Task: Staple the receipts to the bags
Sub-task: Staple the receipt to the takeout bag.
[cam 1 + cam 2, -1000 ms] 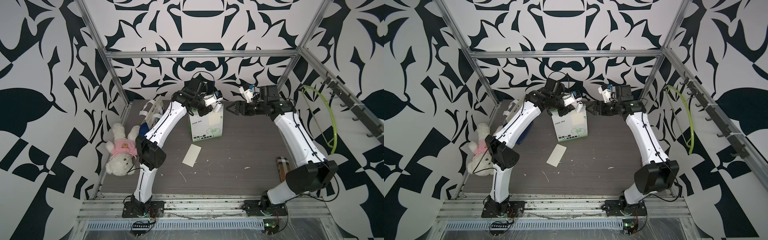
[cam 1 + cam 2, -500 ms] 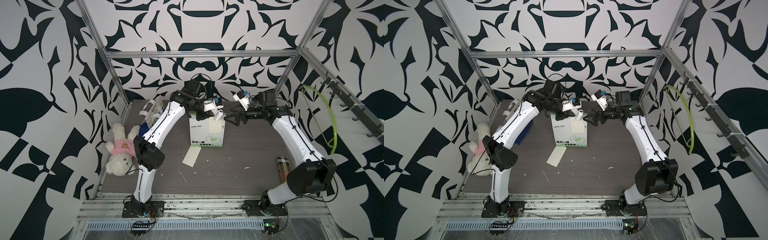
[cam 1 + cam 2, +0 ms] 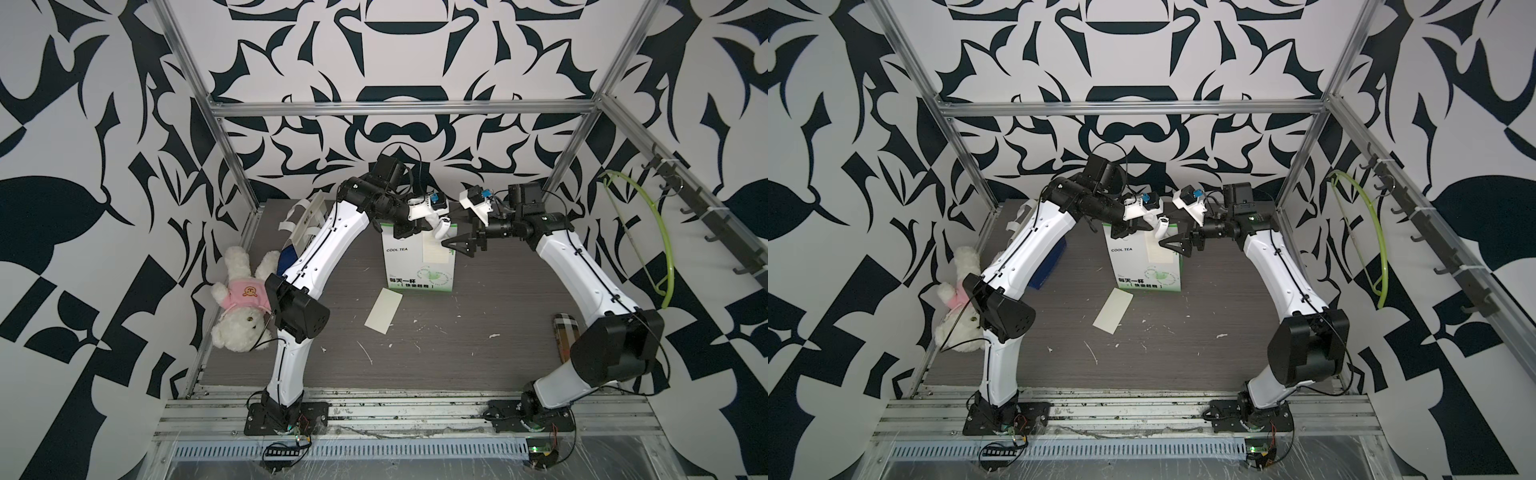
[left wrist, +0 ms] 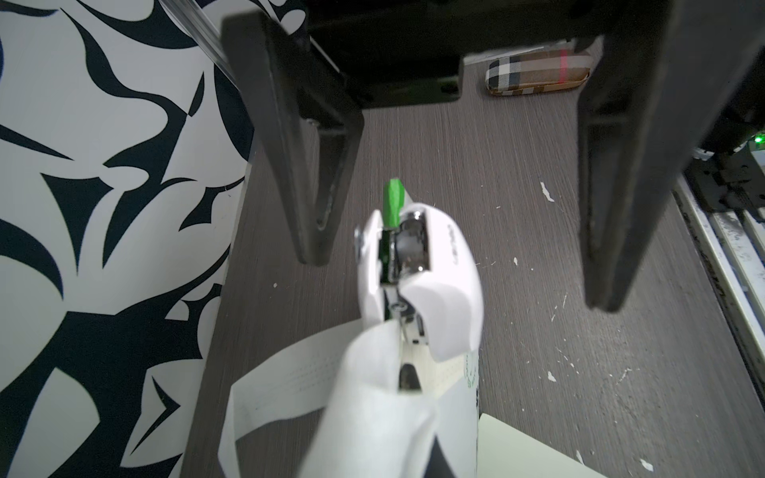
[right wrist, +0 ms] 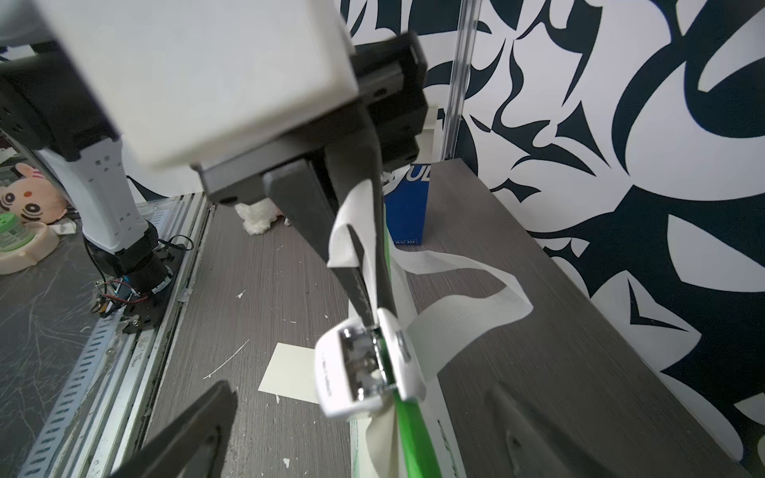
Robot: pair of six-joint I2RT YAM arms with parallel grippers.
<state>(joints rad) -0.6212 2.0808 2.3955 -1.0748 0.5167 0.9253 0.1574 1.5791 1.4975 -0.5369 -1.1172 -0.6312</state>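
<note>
The white and green COOL TEA bag [image 3: 409, 274] stands at mid-table. One receipt [image 3: 434, 252] lies against its front; another [image 3: 384, 310] lies flat on the table before it. My left gripper [image 5: 372, 308] is shut on the bag's top rim, with a white handle [image 5: 467, 306] draped over its fingers. A small white stapler [image 3: 443, 226] [image 4: 422, 281] straddles the rim just beyond those tips. My right gripper [image 3: 457, 246] is open, its fingers [image 4: 314, 231] standing wide on either side of the stapler without touching it. The blue bag [image 3: 309, 226] stands at the back left, mostly hidden by the left arm.
A white teddy bear in a pink shirt [image 3: 243, 303] lies at the table's left edge. A plaid case [image 3: 564, 337] lies near the right arm's base. A green hoop [image 3: 648, 232] hangs on the right wall. Paper scraps dot the table.
The left gripper and the COOL TEA bag shifted a little toward the front. The right gripper swung in from the right to the stapler and opened wider.
</note>
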